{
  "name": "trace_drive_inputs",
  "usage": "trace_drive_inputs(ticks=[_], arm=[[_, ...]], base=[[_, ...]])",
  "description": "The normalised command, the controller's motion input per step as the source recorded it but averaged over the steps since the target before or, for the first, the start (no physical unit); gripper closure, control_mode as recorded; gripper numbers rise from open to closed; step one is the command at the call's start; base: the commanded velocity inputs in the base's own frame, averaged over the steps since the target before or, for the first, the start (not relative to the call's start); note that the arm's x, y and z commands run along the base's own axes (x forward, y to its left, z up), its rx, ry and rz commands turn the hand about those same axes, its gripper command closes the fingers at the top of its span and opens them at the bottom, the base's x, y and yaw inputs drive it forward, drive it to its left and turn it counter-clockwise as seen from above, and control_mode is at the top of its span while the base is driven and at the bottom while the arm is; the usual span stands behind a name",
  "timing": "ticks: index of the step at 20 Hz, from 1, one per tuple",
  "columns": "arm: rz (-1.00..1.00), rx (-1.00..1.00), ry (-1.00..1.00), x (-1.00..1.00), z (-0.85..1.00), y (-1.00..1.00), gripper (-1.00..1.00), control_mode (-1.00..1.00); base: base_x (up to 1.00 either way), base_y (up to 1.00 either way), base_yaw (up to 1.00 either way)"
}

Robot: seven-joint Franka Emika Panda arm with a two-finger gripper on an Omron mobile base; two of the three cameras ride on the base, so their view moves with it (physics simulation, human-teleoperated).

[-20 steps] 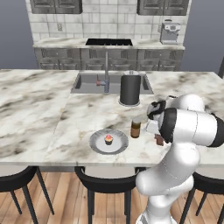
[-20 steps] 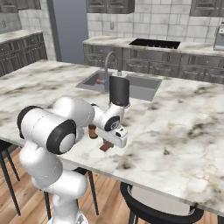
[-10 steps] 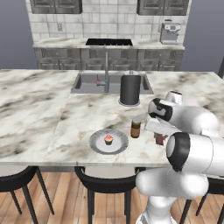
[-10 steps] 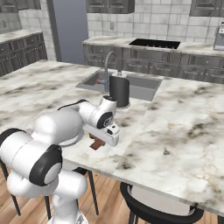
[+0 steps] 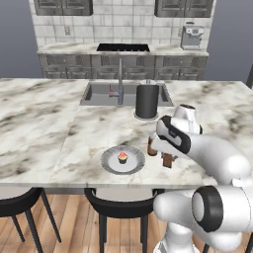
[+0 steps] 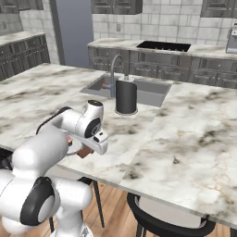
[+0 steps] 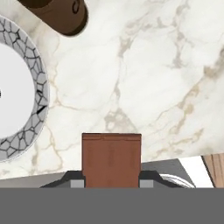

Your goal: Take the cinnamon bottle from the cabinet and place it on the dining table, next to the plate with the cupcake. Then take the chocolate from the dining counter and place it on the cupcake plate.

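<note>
Right now your end effector [image 7: 111, 183] is clamped on the small reddish-brown rectangular chocolate bar [image 7: 111, 159], above the white marble counter [image 5: 44, 123], just right of the amber cinnamon jar [image 5: 152, 147] and grey cupcake plate [image 5: 109, 163].

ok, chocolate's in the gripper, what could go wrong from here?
1. The cinnamon bottle stands between the held chocolate and the plate; a low sweep could tip it.
2. The gripper pinches only the bar's near end, so it might pivot or slip.
3. The cupcake sits mid-plate; a careless drop could hit it.
</note>
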Motion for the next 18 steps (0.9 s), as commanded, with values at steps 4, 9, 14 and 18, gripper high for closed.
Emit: trace_drive_inputs(ticks=[4, 9, 14, 18], arm=[[-0.07, 0.00, 0.00, 0.01, 0.09, 0.61, 1.00, -1.00], [-0.09, -0.01, 0.00, 0.22, 0.03, 0.50, 1.00, -1.00], [-0.05, -0.02, 0.01, 0.35, 0.00, 0.39, 1.00, -1.00], [0.00, -0.04, 0.00, 0.41, 0.00, 0.17, 1.00, -1.00]], base=[[0.00, 0.00, 0.00], [0.00, 0.00, 0.00], [0.00, 0.00, 0.00], [0.00, 0.00, 0.00]])
